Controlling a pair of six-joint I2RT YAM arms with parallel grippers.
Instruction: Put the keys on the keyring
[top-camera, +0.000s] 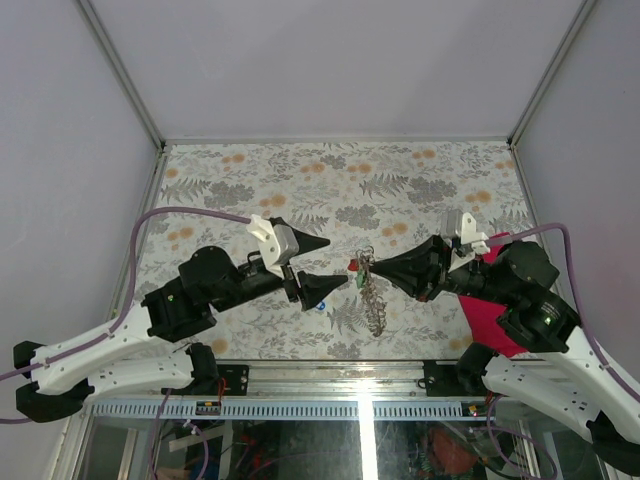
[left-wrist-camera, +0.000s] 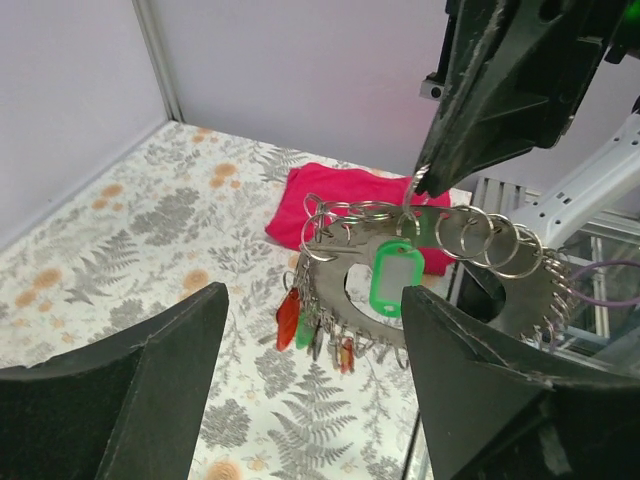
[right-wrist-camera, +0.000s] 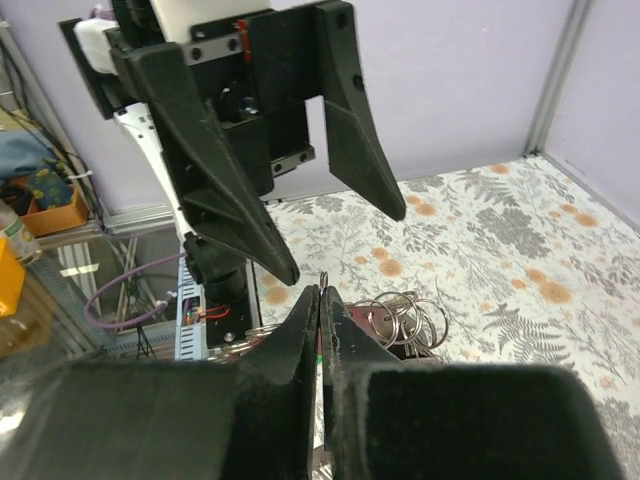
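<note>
My right gripper (top-camera: 368, 266) (right-wrist-camera: 322, 293) is shut on a thin ring of the keyring (left-wrist-camera: 400, 215), holding it above the table. From the ring hangs a cluster of silvery rings (right-wrist-camera: 405, 320), a flat metal piece, a green tag (left-wrist-camera: 393, 280) and keys (left-wrist-camera: 290, 318) with red and green heads. The bundle (top-camera: 372, 298) dangles below the right fingertips. My left gripper (top-camera: 338, 264) (left-wrist-camera: 315, 310) faces it from the left, open, with nothing between its fingers. Its two black fingers (right-wrist-camera: 375, 170) stand just short of the hanging keys.
A crimson cloth (top-camera: 492, 305) (left-wrist-camera: 340, 195) lies on the floral table cover (top-camera: 300, 180) under the right arm. A small blue item (top-camera: 318, 306) lies on the table below the left gripper. White walls (top-camera: 330, 60) enclose the table.
</note>
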